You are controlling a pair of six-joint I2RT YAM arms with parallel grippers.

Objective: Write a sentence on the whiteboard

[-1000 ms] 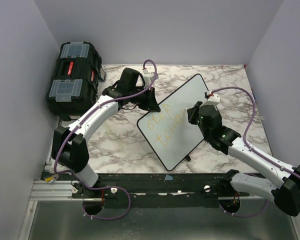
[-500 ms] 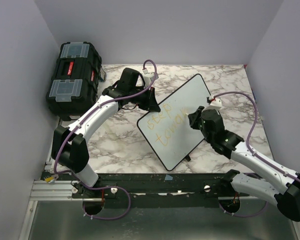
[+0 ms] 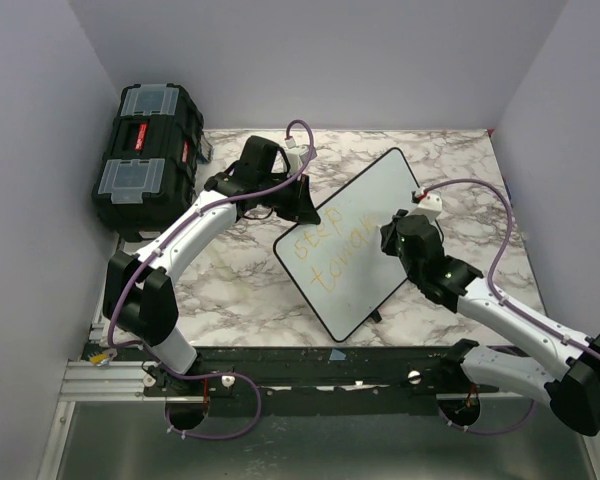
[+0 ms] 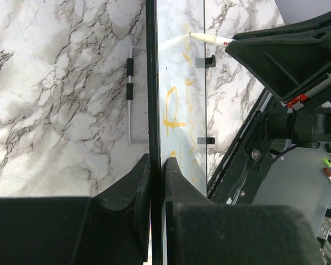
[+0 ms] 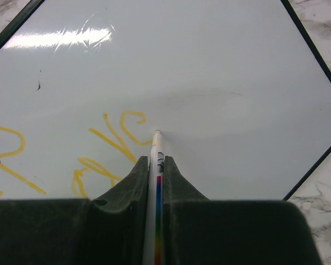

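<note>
The left arm [image 3: 195, 235] comes up from its base, bends at the elbow and reaches to the right. The left pincer [image 4: 156, 161] is pinched tight on the thin black rim of the whiteboard [image 3: 380, 190], with one finger on each side. The board stretches away in front of this pincer.

The right arm [image 3: 510, 320] lies low and stretches to the left, its wrist tipped down over the board. The right pincer [image 5: 156, 161] is almost closed and squeezes a white marker [image 5: 156, 146] that pokes straight out past its fingers. The marker's tip meets the board just ahead of the pincer, right after the last yellow letter of the sentence [image 3: 318, 244]. The words lie to this pincer's left.

A black toolbox [image 3: 145, 155] sits well apart, off to the left pincer's side.
</note>
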